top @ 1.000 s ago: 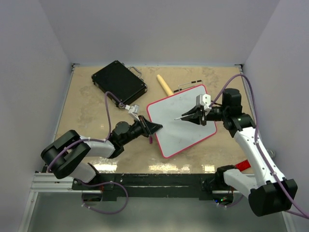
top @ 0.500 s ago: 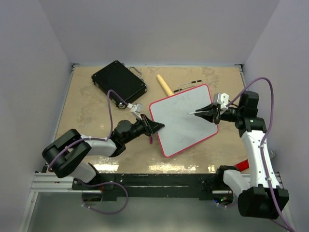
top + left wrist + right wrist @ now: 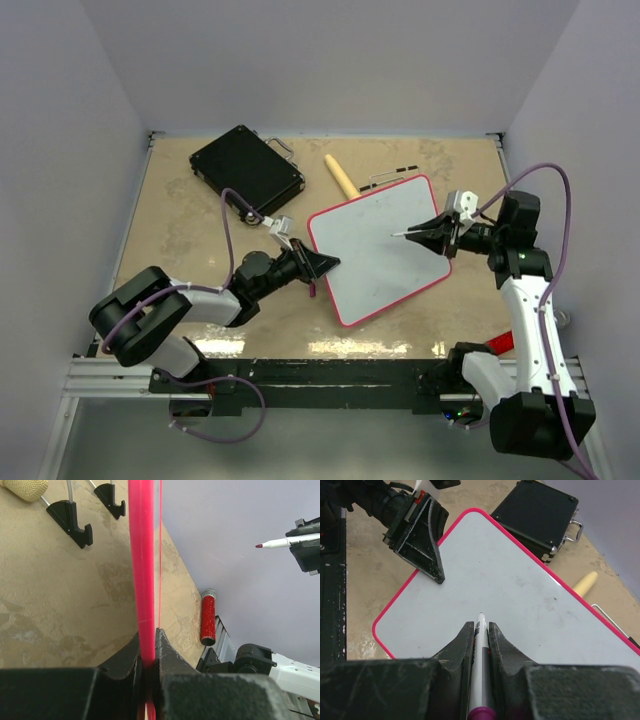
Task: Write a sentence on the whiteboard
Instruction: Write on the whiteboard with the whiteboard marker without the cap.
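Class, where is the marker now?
In the top view, the marker is right of centre, clamped in the right gripper, its tip over the whiteboard.

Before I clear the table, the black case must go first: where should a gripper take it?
By its metal handle, coming from above on the side facing the tan stick. The black case lies flat and looks too wide for the jaws; the handle juts from that edge.

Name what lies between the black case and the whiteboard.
A tan stick lies alone between the case and the whiteboard, beside the board's far edge. The top view shows it.
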`<state>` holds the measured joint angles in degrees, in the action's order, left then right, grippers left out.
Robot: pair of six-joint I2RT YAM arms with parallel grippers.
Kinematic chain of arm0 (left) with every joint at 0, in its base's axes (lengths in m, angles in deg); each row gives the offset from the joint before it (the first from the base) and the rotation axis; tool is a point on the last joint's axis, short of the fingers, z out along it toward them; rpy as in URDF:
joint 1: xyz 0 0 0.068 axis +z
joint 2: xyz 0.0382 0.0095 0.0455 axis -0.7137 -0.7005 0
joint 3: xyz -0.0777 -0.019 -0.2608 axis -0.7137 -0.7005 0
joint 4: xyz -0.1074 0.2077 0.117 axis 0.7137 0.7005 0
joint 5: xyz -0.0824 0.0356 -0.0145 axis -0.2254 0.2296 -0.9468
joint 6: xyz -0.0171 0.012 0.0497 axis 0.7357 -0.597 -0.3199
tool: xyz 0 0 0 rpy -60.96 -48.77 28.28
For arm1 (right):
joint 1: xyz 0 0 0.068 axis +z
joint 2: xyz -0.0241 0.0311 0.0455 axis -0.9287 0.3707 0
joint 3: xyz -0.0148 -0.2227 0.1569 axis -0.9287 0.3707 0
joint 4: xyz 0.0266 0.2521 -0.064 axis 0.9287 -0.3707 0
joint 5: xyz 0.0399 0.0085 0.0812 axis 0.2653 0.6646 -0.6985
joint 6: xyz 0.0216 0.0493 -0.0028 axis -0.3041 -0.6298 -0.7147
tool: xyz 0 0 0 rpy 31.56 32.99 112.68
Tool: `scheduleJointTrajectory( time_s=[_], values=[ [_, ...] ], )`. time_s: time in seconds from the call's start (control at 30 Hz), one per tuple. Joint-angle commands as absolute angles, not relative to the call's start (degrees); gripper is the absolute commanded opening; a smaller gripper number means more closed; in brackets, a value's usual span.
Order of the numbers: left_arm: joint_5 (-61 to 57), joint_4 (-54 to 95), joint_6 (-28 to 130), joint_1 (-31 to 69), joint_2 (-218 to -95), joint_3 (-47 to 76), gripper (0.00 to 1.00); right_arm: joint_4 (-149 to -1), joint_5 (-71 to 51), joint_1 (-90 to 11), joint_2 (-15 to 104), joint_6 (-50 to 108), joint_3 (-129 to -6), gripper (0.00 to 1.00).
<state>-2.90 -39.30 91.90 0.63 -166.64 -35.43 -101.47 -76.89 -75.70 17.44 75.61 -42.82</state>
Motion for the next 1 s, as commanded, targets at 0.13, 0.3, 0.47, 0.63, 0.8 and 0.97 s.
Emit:
scheduleJointTrajectory(
  time_s=[0.13,0.3,0.47,0.63,0.8,0.97],
  values=[
    [-1.4,-52.8,93.9,-1.0,-168.3,-36.3,0.00,-105.9,-68.3,-65.1,18.0,77.3,-48.0,0.00],
    [1.7,-55.8,95.4,-2.4,-169.4,-37.5,0.00,-106.1,-65.5,-59.1,18.5,76.8,-50.1,0.00],
    [3.4,-58.9,97.0,-2.9,-170.8,-37.5,0.00,-100.3,-62.1,-54.3,18.0,70.5,-48.1,0.00],
    [6.0,-60.0,97.5,-3.9,-171.4,-37.5,0.00,-98.0,-59.2,-52.7,17.5,68.8,-45.4,0.00],
    [7.5,-60.6,97.7,-4.6,-172.2,-37.1,0.00,-97.5,-58.8,-52.3,17.0,68.8,-44.4,0.00],
    [7.3,-60.1,98.3,-4.5,-172.9,-36.5,0.00,-99.4,-59.8,-52.4,17.0,71.2,-44.6,0.00]
  ],
)
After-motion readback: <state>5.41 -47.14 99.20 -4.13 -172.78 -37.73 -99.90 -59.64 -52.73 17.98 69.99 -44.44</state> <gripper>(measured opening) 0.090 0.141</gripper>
